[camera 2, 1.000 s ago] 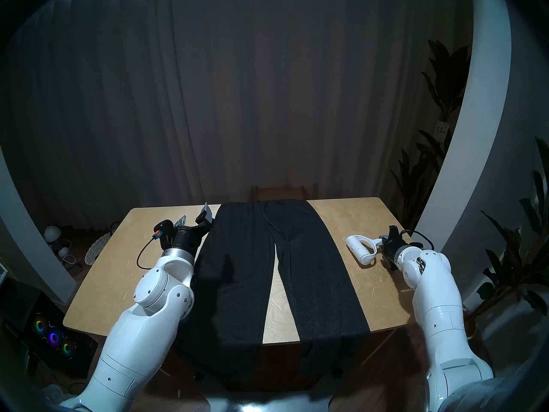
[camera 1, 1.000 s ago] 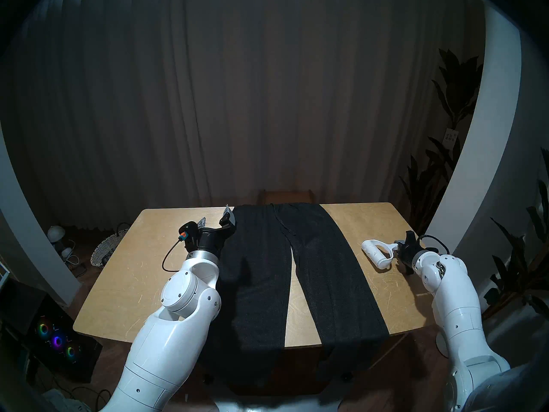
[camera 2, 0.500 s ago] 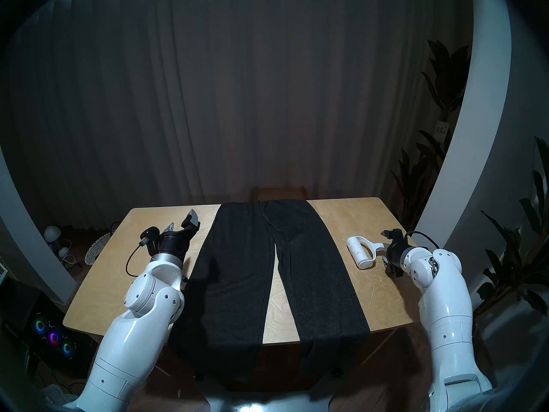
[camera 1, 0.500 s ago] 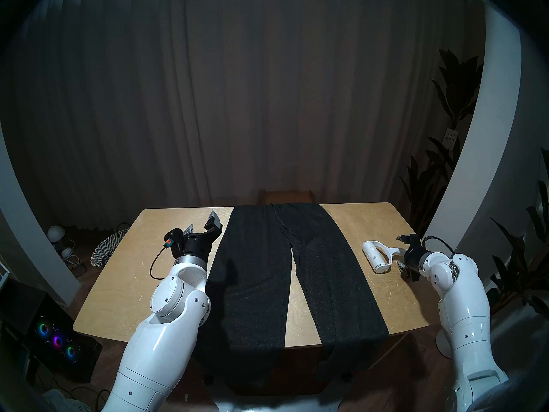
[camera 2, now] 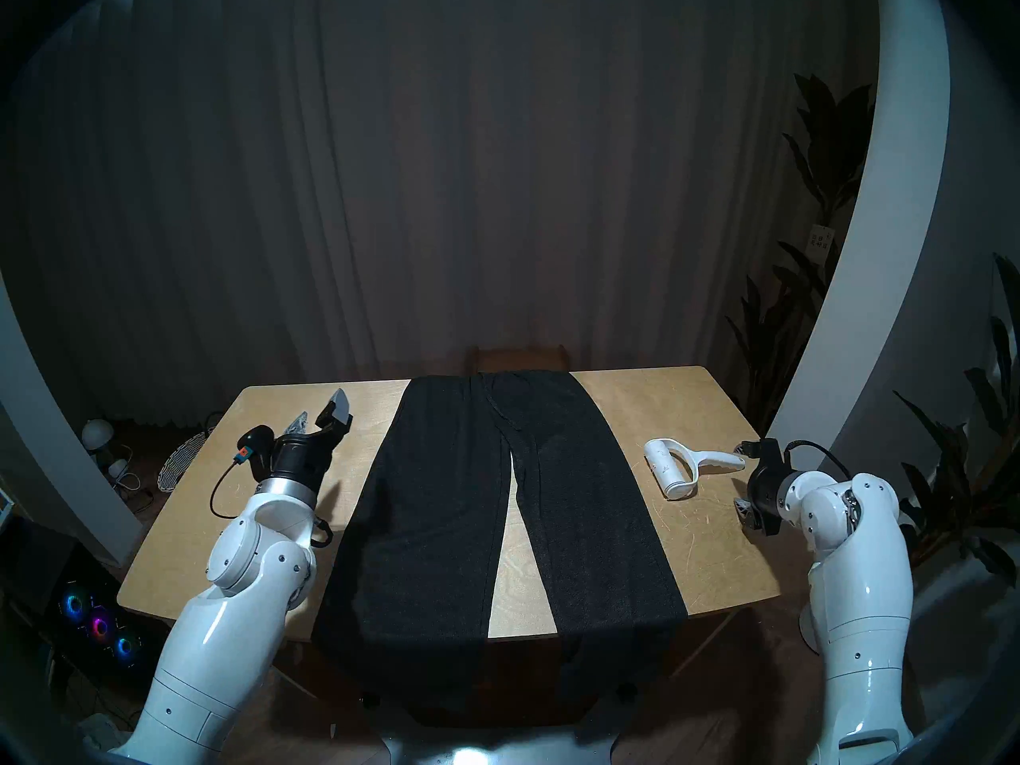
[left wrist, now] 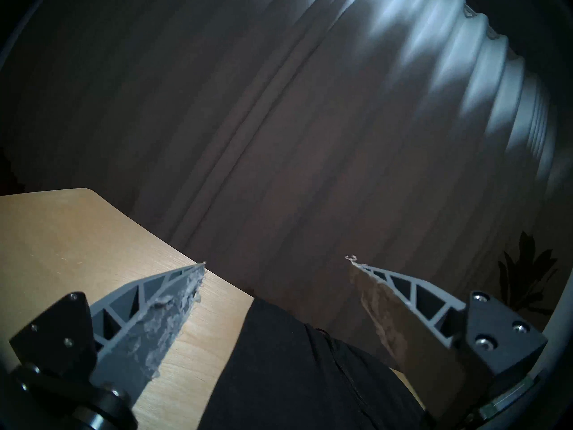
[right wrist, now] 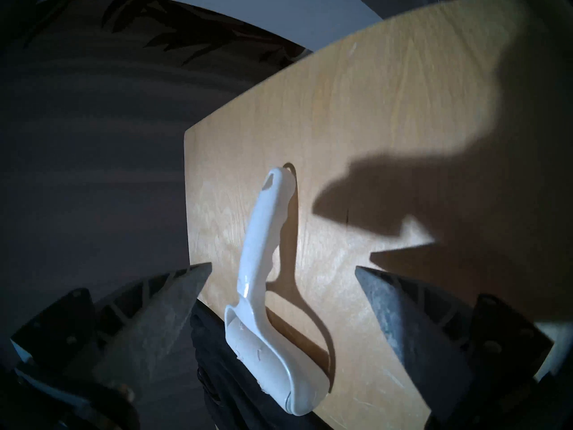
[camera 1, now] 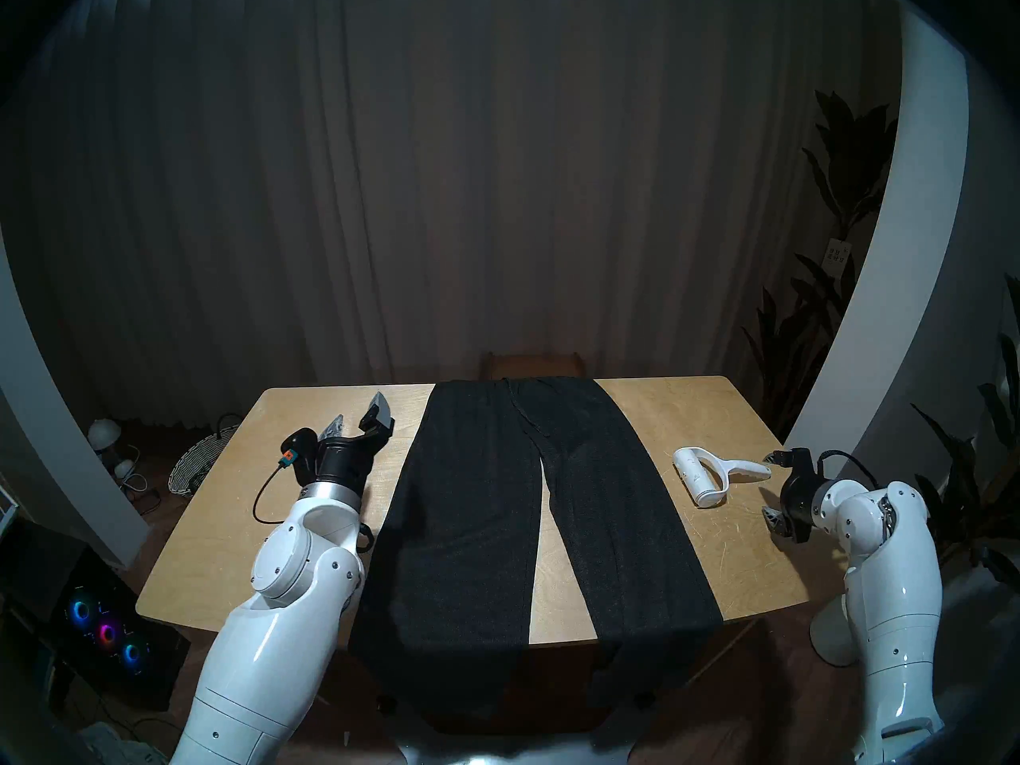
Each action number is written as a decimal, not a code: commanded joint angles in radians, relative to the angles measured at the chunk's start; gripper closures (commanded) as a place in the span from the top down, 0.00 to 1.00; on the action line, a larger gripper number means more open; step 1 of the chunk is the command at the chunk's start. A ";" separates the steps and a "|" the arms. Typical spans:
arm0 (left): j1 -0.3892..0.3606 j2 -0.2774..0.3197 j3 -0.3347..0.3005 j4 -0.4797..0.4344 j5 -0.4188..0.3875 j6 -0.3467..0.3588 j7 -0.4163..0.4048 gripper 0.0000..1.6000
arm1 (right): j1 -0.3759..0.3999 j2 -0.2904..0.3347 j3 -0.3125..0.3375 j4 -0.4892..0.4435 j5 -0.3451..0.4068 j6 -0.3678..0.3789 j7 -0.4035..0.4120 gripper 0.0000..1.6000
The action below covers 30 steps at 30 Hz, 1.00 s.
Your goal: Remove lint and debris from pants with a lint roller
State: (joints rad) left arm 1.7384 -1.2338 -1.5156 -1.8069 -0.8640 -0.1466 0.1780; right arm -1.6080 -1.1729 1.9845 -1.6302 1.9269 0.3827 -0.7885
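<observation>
Pants (camera 1: 485, 526) cuffs below table (camera 1: 232, 499) edge, perhaps lint too small.

The charcoal pants (camera 1: 530, 504) lie flat along the desk (camera 1: 717, 416), 2 legs hanging over its near edge. The white lint roller (camera 1: 712, 474) lies beside their right side, handle pointing outward.

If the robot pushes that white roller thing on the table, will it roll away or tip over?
The lint roller lies flat on the table, so it probably won't tip. Its round roll touches the wood, so a sideways nudge might make it roll a little, though the long handle would likely swing it around instead. It looks like hollow plastic, so probably light and stiff.
</observation>
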 commanded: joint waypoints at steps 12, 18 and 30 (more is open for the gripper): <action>0.017 0.191 -0.054 0.023 0.179 0.042 -0.060 1.00 | 0.196 0.169 -0.245 -0.202 -0.175 0.158 0.040 1.00; 0.002 0.243 -0.076 0.016 0.223 0.074 -0.086 1.00 | 0.276 0.198 -0.379 -0.179 -0.265 0.224 0.053 1.00; -0.014 0.269 -0.130 -0.033 0.187 0.103 -0.141 1.00 | 0.381 0.205 -0.536 -0.082 -0.421 0.291 0.101 1.00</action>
State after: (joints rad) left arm 1.7525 -0.9879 -1.5931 -1.7789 -0.6288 -0.0311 0.0771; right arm -1.3309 -0.9864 1.5498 -1.7533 1.5911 0.6402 -0.7250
